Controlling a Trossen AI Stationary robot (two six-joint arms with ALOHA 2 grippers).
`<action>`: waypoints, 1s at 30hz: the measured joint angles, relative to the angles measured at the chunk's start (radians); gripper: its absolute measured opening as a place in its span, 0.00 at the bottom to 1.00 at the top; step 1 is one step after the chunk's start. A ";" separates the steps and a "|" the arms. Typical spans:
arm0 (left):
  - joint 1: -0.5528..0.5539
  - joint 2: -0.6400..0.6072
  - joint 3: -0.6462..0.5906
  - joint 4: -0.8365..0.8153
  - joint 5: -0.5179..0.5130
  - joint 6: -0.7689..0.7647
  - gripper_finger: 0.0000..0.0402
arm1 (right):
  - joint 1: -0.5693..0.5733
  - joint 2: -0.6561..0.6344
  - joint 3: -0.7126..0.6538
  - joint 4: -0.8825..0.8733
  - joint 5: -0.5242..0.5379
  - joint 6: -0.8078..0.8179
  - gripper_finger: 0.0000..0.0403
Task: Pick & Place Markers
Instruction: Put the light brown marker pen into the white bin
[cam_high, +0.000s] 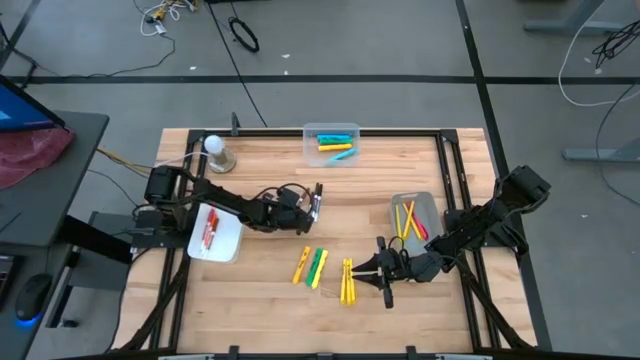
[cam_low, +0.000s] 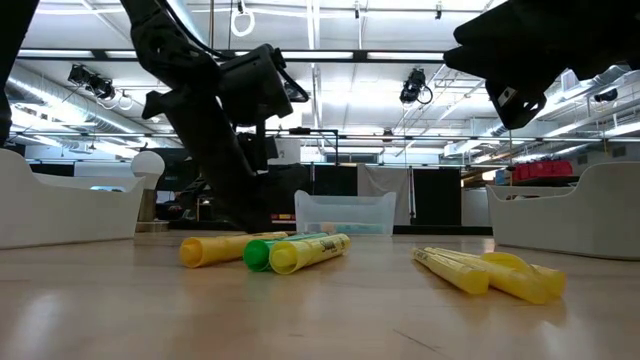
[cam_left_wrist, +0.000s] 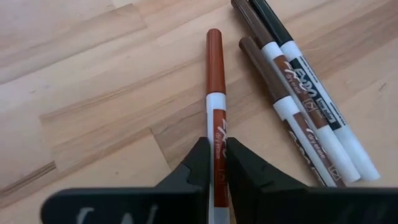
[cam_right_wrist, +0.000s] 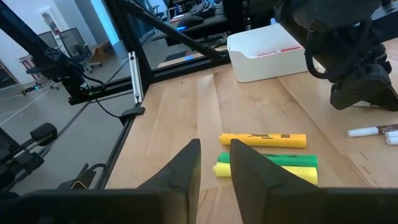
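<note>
- Near the middle of the desk, your left gripper sits low over the wood, just right of the white tray that holds red-capped markers.
- Its fingers are clamped on a thin white marker with a red cap, which lies flat on the desk with the cap pointing away from the wrist.
- Just beside that marker you have three more thin white markers lying side by side, two brown-capped and one black-capped, none of them touched.
- Below the left gripper in the high view, a yellow, a green and another yellow highlighter lie close together on the desk, with three more yellow ones just to their right.
- Your right gripper hovers just right of that yellow trio; its fingers stand a little apart with nothing between them.
- Right of the left gripper, a grey tray holds slim yellow and red markers.
- At the far edge of the desk, a clear bin holds blue and yellow chunky markers.
</note>
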 joint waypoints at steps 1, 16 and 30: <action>-0.003 0.000 0.000 -0.001 0.001 0.000 0.08 | 0.000 0.000 0.000 0.000 0.000 0.000 0.22; -0.251 -0.347 -0.007 -0.184 -0.062 -0.054 0.08 | 0.000 0.000 0.000 0.001 0.000 0.000 0.22; -0.569 -0.534 0.227 -1.223 0.106 -0.771 0.08 | 0.000 0.000 0.000 0.001 0.000 0.000 0.22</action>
